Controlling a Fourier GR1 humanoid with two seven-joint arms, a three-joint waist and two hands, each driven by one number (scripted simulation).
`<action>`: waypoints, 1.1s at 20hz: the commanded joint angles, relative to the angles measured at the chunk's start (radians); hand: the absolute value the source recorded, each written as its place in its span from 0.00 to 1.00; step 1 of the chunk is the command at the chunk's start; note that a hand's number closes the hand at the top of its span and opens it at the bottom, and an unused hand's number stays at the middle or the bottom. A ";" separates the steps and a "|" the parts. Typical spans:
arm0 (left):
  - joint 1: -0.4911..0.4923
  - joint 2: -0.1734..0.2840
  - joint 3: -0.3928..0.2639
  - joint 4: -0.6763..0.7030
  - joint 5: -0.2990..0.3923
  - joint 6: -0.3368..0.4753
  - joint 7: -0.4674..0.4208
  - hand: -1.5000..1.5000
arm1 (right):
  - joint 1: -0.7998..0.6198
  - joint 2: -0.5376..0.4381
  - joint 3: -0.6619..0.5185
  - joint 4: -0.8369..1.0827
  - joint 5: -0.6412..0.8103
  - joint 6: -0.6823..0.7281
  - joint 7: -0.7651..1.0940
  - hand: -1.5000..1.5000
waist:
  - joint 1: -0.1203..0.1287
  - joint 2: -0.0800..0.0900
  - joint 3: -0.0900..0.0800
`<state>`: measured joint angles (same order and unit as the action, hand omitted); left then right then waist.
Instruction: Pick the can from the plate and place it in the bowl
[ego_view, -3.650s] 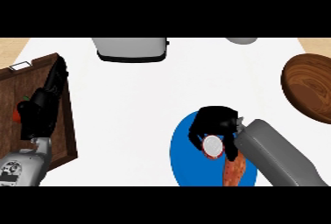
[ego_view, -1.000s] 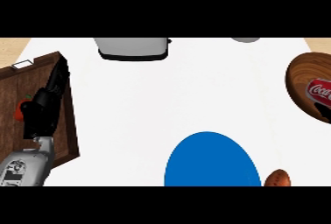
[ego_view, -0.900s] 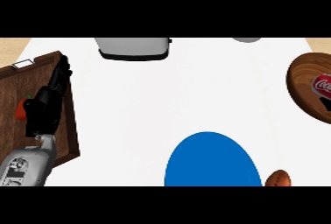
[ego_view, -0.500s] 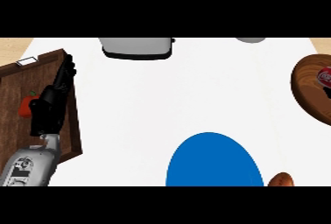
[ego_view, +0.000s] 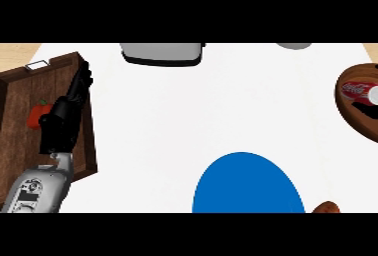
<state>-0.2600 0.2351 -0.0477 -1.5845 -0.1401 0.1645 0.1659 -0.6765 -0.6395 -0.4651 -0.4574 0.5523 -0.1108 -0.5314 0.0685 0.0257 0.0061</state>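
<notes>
White counter (ego_view: 184, 110); blue plate (ego_view: 247, 185), wooden bowl (ego_view: 358, 107), wooden tray (ego_view: 26, 125), grey appliance (ego_view: 162, 52).

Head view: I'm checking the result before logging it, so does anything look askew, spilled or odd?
Two things: the can lies on its side in the bowl at the right edge, not upright, and the sweet potato now lies off the plate, on the counter to its right. The blue plate is bare, and nothing looks spilled. The left hand rests over the wooden tray.

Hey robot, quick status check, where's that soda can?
Left hand open, resting over wooden tray. Right hand partly in view, at the can. Can lying in wooden bowl; blue plate bare. Nothing in the way.
</notes>
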 joint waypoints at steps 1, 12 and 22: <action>0.013 0.007 0.001 -0.024 0.014 -0.022 -0.005 0.50 | -0.043 -0.041 -0.032 0.122 -0.035 0.095 -0.096 0.00 | 0.008 0.003 0.002; -0.012 -0.001 0.022 0.002 -0.010 0.007 0.018 0.50 | -0.120 -0.129 -0.159 0.254 -0.160 0.253 -0.173 0.00 | -0.018 -0.002 0.000; 0.046 0.013 0.040 -0.042 0.008 -0.016 -0.017 0.50 | 0.029 -0.300 -0.242 0.318 -0.251 0.580 -0.298 0.00 | -0.031 -0.007 0.001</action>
<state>-0.2338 0.2458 -0.0100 -1.6128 -0.1297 0.1507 0.1718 -0.6928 -0.9010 -0.6776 -0.1599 0.3350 0.3553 -0.7710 0.0396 0.0203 0.0068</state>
